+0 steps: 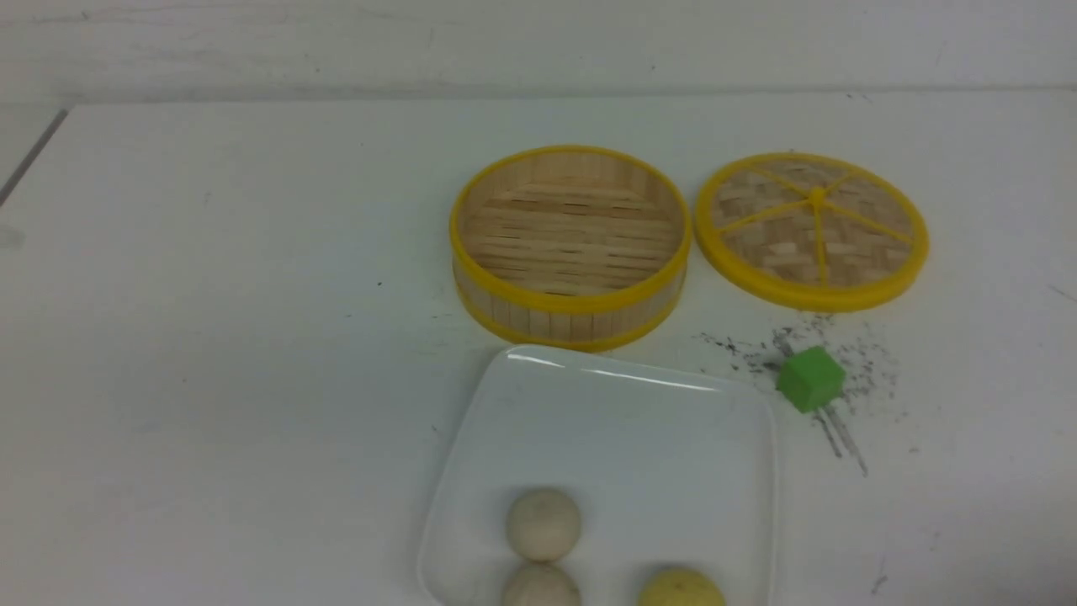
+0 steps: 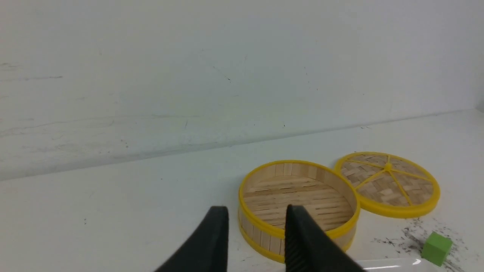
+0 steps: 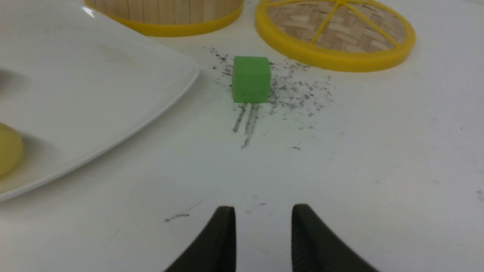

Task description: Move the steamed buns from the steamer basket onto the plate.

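Sitting on the white square plate (image 1: 623, 421) are all three steamed buns — one off-white bun (image 1: 543, 523) toward the middle, a second off-white bun (image 1: 540, 587) just nearer the robot and all but touching it, and the pale yellow bun (image 1: 681, 590) beside them to the right; the last two are cut by the front view's lower edge. Just beyond the plate's far edge stands the steamer basket (image 1: 570, 244), its slatted floor bare; to its right lies the woven lid (image 1: 813, 229), and nearer, off the plate's right corner, a green cube (image 1: 810, 379) amid dark scuff marks on the white table (image 1: 210, 337).

Neither arm shows in the front view; each wrist view shows its own jaws apart with nothing between them — the left gripper (image 2: 257, 230) looking toward the basket, the right gripper (image 3: 263, 223) low over bare table near the cube.

By my reading the transfer itself is done; what remains is only retreat — keeping both arms clear of the plate, so no bun is nudged and rolls over its shallow edge.
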`<act>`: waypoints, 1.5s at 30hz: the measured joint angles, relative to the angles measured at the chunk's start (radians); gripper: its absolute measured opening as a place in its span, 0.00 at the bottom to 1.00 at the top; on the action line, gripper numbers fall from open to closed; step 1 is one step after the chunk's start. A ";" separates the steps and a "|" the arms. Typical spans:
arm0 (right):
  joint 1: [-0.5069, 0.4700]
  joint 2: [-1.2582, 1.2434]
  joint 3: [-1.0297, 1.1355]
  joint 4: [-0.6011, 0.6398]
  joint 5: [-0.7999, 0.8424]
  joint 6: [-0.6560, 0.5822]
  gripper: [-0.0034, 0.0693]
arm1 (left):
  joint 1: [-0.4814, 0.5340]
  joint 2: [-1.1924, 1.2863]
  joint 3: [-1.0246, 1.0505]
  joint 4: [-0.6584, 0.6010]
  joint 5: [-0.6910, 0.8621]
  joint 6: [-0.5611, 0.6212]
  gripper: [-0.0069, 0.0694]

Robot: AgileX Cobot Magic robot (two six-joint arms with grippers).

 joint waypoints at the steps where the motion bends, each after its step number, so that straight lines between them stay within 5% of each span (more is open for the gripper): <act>1: -0.006 0.000 0.000 0.000 0.000 0.000 0.37 | 0.000 0.000 0.000 0.000 -0.001 0.000 0.41; 18: -0.576 0.000 0.003 0.183 -0.026 0.000 0.37 | 0.000 0.000 0.000 -0.002 -0.086 0.068 0.41; 45: -0.596 0.000 0.003 0.209 -0.025 0.000 0.38 | 0.000 0.000 0.000 -0.007 -0.073 0.079 0.41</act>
